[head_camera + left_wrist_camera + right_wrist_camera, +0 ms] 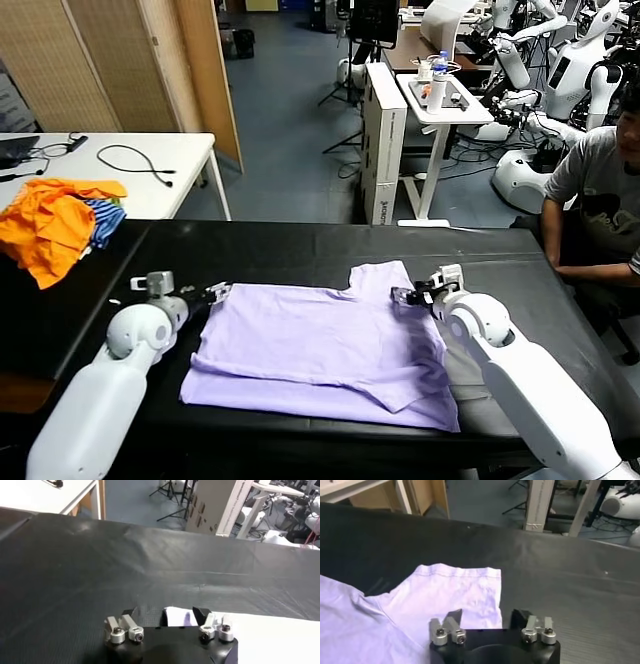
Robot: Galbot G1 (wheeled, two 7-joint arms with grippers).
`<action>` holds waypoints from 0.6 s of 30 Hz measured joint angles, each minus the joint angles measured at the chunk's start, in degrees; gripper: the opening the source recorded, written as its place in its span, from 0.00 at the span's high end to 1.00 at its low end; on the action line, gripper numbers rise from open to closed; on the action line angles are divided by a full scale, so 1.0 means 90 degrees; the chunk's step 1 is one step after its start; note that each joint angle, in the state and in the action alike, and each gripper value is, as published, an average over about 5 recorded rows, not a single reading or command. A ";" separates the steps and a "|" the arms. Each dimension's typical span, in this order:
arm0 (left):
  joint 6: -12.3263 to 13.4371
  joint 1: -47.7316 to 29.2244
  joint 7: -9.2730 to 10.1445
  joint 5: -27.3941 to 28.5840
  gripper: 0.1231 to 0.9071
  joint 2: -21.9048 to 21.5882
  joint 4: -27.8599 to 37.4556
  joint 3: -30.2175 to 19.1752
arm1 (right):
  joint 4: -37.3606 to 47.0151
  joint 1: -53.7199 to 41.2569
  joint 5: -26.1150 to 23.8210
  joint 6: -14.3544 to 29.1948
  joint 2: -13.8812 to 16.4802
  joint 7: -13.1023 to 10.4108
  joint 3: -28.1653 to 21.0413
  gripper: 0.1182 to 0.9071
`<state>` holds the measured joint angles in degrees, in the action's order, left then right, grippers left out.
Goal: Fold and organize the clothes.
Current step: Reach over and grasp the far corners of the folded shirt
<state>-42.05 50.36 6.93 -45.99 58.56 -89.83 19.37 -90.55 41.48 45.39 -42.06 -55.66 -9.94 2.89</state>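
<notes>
The lavender T-shirt [320, 345] lies flat on the black table [270, 250], plain face up, with a folded flap near its front right. My left gripper [215, 293] is at the shirt's far left corner. In the left wrist view [166, 614] it is open, with a small bit of the shirt's cloth [177, 616] showing between its fingers. My right gripper [405, 296] is at the shirt's far right sleeve [465, 587]. In the right wrist view [487, 616] it is open, low over the sleeve's edge. No printed patch shows.
Bright orange garments [50, 225] and a blue-and-white striped cloth [105, 218] lie at the table's far left corner. A white table [130, 165] with a cable stands behind them. A seated person [600, 190] is at the right edge. A white cart [435, 100] stands beyond.
</notes>
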 joint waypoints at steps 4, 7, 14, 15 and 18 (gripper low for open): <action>-0.0001 0.0016 -0.0014 0.0014 0.68 0.0018 -0.0002 -0.0006 | -0.0002 0.0044 -0.0014 0.0001 0.0002 0.0023 0.0028 0.76; -0.0003 0.0023 -0.0027 0.0019 0.83 0.0022 -0.0001 -0.0010 | -0.0006 0.0072 -0.0024 0.0001 0.0004 0.0046 0.0049 0.93; -0.0013 0.0039 -0.0061 0.0000 0.90 0.0021 -0.0069 -0.0012 | -0.0088 0.0143 -0.0022 -0.0004 0.0021 0.0068 0.0165 0.97; -0.0017 0.0045 -0.0061 -0.0014 0.91 0.0020 -0.0094 -0.0008 | -0.0112 0.0158 -0.0019 -0.0007 0.0034 0.0076 0.0191 0.97; -0.0033 0.0080 -0.0046 -0.0084 0.91 0.0010 -0.0186 0.0030 | -0.0203 0.0208 0.0004 -0.0004 0.0087 0.0125 0.0276 0.97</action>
<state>-42.34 51.07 6.51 -46.75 58.65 -91.50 19.64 -92.37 43.36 45.43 -42.09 -54.87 -8.82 5.38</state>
